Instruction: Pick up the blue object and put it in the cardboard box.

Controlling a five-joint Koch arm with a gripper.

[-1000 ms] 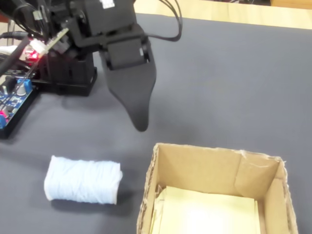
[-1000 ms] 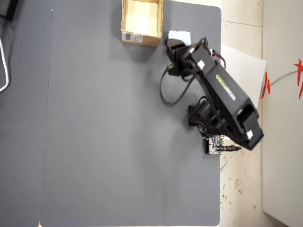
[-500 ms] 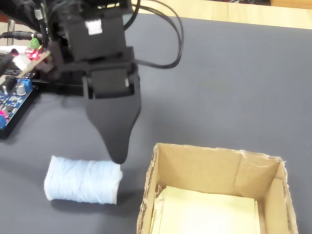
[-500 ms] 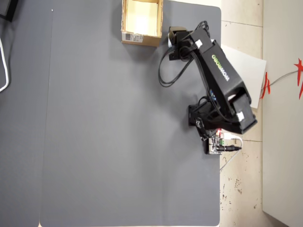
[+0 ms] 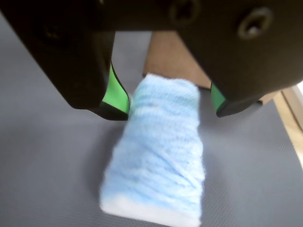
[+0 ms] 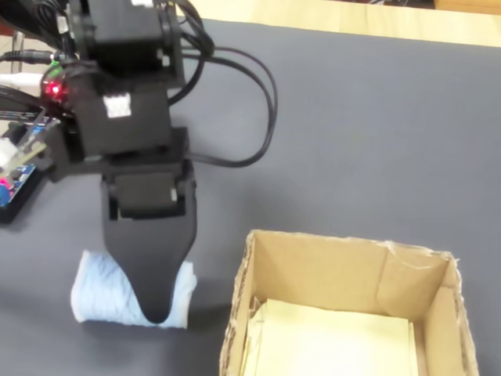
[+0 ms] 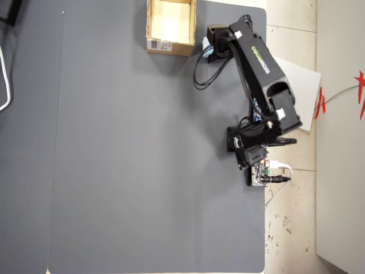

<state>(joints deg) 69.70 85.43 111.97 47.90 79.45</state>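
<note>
Blue object [image 5: 158,151] lies between spread end effector [image 5: 168,106] jaws.

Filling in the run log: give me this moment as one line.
stage: pre-grasp | end effector: open, astride blue roll | roll: on mat, not lifted | cardboard box: beside roll

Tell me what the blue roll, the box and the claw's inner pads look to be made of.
Blue roll: looks like wound yarn or soft fibre, matte and fuzzy, strands visible. Box: tan corrugated cardboard, ragged torn rim, paler inside. Claw: black rigid matte plastic with screw heads; its pads are a bright green lining, material unclear.
</note>
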